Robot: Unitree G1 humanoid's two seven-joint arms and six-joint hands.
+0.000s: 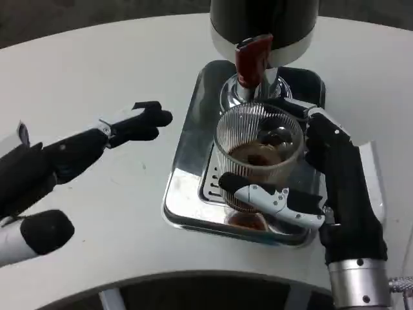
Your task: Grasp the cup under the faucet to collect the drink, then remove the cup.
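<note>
A clear ribbed glass cup (258,152) with brown drink at its bottom is held above the steel drip tray (187,161), right below the red-handled faucet (251,61) of the black dispenser (264,22). My right hand (322,187) wraps the cup: the thumb crosses its front low down and the fingers curl around its far right side. My left hand (103,139) hovers over the table to the left of the tray, fingers stretched toward it, holding nothing.
The white round table (97,71) spreads to the left and behind. Its front edge curves just below the tray. The dispenser body overhangs the tray's far end.
</note>
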